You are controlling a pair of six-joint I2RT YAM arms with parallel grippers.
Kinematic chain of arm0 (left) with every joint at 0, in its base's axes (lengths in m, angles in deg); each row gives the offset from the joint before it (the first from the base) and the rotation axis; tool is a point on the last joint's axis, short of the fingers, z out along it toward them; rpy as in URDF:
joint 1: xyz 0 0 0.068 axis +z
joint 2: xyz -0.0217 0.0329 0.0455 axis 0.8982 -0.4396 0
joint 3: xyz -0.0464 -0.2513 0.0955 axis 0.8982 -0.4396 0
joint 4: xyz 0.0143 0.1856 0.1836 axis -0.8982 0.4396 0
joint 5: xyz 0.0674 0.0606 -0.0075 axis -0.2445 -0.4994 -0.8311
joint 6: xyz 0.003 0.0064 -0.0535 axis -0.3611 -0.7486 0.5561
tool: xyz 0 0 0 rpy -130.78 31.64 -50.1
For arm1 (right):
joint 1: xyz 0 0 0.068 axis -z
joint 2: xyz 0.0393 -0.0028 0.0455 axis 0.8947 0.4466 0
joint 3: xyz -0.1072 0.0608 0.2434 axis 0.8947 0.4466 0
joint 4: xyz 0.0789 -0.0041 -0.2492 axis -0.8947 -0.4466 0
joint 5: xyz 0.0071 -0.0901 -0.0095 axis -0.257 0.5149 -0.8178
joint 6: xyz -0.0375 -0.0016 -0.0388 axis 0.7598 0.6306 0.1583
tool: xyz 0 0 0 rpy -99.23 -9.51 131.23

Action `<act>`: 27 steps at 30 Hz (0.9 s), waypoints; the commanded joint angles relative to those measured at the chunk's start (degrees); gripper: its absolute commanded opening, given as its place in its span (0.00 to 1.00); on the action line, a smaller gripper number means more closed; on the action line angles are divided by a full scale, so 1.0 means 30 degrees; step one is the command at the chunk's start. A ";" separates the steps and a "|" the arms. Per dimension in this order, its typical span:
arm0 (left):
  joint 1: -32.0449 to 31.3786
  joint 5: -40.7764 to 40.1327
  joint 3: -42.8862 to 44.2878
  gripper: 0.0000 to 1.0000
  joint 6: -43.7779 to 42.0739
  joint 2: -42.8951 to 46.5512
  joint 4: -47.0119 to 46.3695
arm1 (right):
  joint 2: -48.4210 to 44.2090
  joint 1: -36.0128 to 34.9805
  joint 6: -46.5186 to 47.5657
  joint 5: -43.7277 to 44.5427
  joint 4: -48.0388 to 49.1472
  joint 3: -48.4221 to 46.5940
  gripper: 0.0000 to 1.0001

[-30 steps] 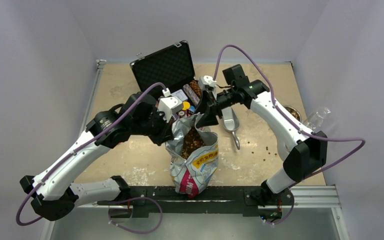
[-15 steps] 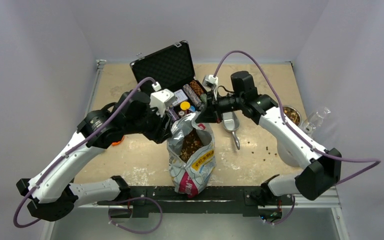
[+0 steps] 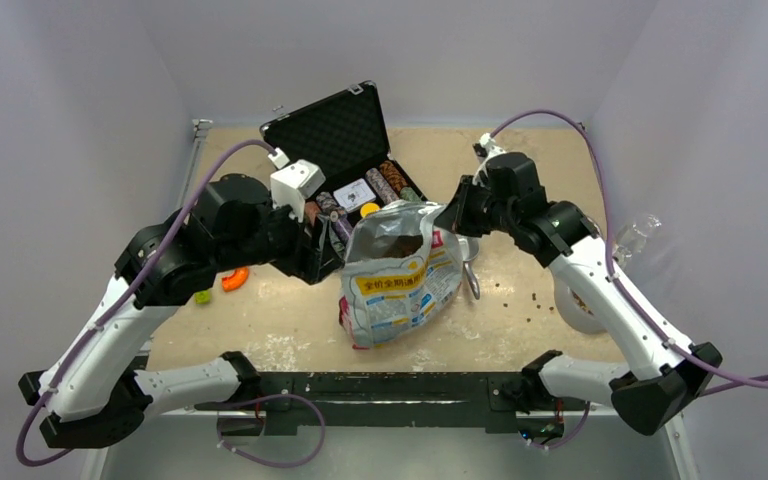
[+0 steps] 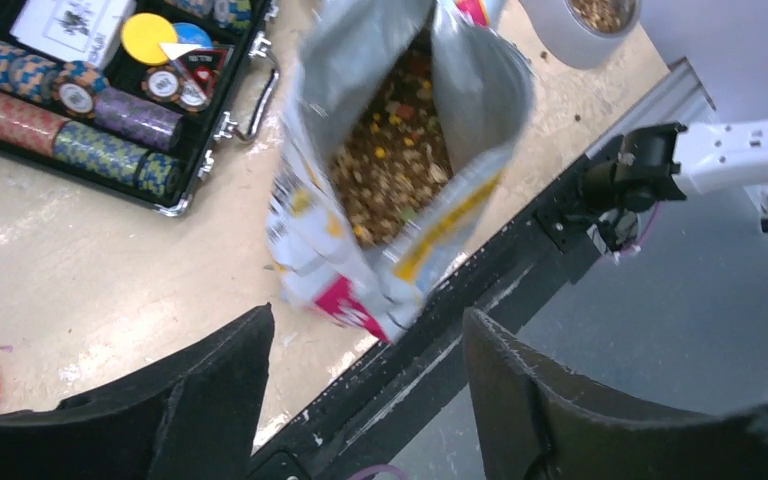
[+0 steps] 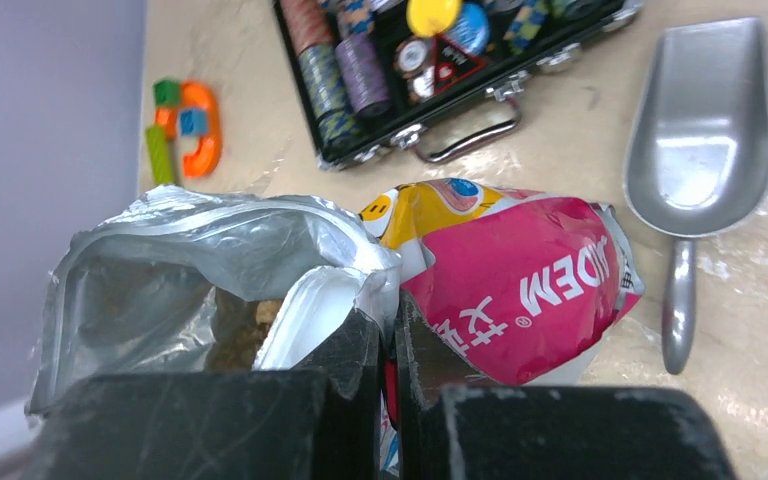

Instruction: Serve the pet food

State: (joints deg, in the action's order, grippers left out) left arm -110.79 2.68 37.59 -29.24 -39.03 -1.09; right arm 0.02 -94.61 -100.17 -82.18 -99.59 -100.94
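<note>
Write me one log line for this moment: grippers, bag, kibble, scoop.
left gripper: open, holds nothing | right gripper: shut on bag rim | kibble: in bag | scoop: empty, lying beside bag

Overhead camera looks down; both wrist cameras, seemingly close, share the bag [image 3: 400, 280]

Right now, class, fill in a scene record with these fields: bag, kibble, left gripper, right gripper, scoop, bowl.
bag: open, rim pinched
kibble: mostly inside bag, a few loose on table
left gripper: open, empty, clear of bag
right gripper: shut on bag's rim
scoop: empty, lying beside bag, untouched
bowl: some kibble inside
</note>
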 commanded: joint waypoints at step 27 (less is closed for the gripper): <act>0.0633 0.1495 -0.1909 0.00 -0.5820 -0.2866 -0.2701 | -0.0764 0.3184 0.4503 -0.4510 0.5027 0.0421 0.00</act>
State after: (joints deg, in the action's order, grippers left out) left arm -109.20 11.91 31.60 -44.54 -49.41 -7.63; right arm 1.63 -91.05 -91.34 -86.38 -96.29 -101.22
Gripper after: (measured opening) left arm 0.172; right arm 0.037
